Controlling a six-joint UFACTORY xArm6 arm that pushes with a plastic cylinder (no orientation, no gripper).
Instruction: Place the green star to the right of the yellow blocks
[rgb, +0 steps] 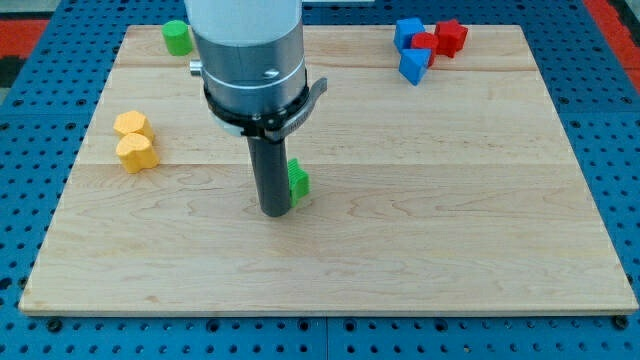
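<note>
The rod's tip (275, 211) rests on the wooden board (450, 250), and pressed against its right side is the green star (298, 181), partly hidden behind the rod, so its shape is hard to confirm. There are no jaws to open or close here; it is a bare rod touching the block. Well off to the tip's left sit the two yellow blocks (133, 141), stacked close together. The rod seems to be on the wrong side for pushing the star leftward toward them. Far above the tip lies a green cylinder (178, 37); up to its right cluster blue blocks (410, 50) and red blocks (443, 39).
</note>
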